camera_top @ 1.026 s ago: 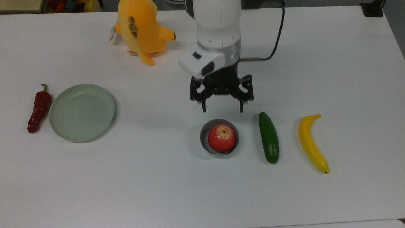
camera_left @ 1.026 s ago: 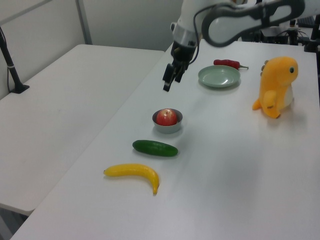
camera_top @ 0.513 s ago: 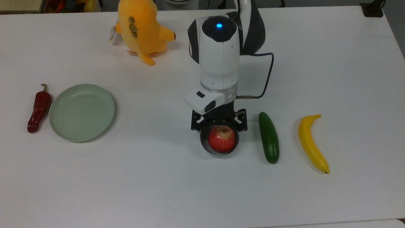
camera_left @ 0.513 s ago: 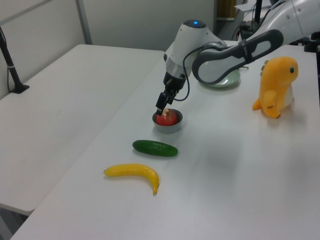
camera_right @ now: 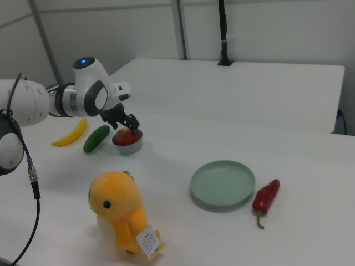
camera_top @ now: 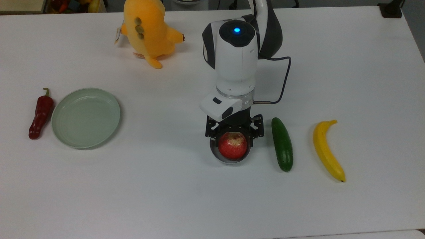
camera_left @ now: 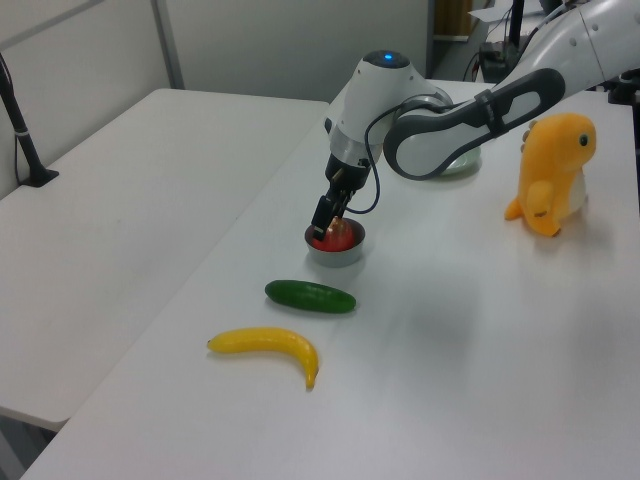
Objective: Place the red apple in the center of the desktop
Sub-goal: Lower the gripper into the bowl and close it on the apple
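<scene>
Since the earlier frame the gripper (camera_top: 234, 135) edged right; fingers apart astride the glossy red apple (camera_top: 232, 145) in the small grey metal bowl (camera_top: 229, 159), lower centre. Should sink deeper, close squarely, lift straight.

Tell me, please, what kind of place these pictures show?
Probably a robotics lab or test room, not a home. A robot arm stands over a plain white desktop, toy-like props such as a banana and a plush dinosaur are spread out, and a second white table stands behind.
</scene>
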### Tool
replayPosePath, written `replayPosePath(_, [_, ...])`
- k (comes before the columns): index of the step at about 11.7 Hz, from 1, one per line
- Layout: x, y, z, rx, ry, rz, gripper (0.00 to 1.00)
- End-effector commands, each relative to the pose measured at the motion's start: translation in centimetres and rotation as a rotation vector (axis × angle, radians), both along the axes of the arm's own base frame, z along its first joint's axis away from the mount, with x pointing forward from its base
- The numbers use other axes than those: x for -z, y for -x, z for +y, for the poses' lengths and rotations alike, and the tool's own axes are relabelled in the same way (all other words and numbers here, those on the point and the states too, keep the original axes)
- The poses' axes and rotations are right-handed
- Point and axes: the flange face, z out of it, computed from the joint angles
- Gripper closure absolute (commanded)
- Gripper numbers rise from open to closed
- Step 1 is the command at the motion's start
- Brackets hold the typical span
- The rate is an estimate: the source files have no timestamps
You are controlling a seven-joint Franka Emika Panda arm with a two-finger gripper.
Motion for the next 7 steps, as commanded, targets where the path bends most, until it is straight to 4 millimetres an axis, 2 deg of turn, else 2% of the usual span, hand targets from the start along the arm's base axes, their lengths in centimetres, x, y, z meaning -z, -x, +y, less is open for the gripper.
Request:
replayPosePath(1, [0.69, -0.05, 0.0, -0.01, 0.04, -0.022, 0.07])
replayPosePath(3, [1.14, 0.19, -0.09, -0.025, 0.071, -0.019, 0.09])
replayPosePath(4, [1.14, 0.19, -0.09, -0.031, 0.077, -0.02, 0.15])
replayPosePath(5, [1.04, 0.22, -0.02, -0.039, 0.087, -0.023, 0.35])
replayPosePath(6, [1.0, 0.22, -0.14, -0.041, 0.09, -0.023, 0.67])
replayPosePath(7, [1.07, 0.33, -0.18, -0.041, 0.092, -0.021, 0.92])
